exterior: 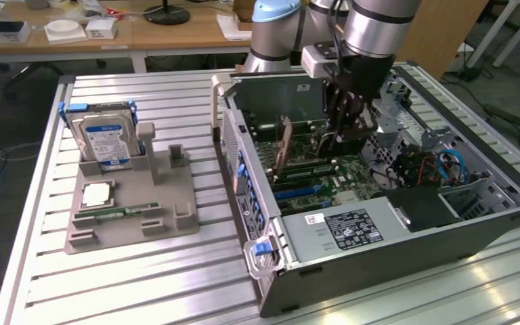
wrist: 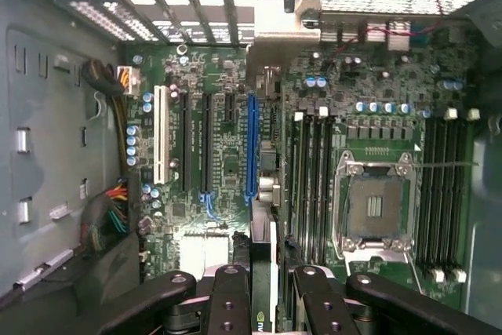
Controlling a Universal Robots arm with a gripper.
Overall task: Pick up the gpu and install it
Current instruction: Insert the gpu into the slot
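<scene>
Gripper (exterior: 337, 139) is down inside the open case (exterior: 477, 223), jaws clamped on the gpu (wrist: 261, 315). The card is held edge-on between the fingers (wrist: 229, 296) above the motherboard (wrist: 223, 170) and lines up just beside the long blue slot (wrist: 252, 147); can't tell if it touches the slot. CPU socket (wrist: 375, 205) is off to one side. The case is on the table's (exterior: 152, 284) half toward the exterior view's right. Grey tray (exterior: 174, 220) near the opposite edge holds the hard drive (exterior: 106, 139) upright and a memory stick (exterior: 116, 212) lying flat.

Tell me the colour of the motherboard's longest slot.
Black; the slot shows best in the wrist view.
</scene>
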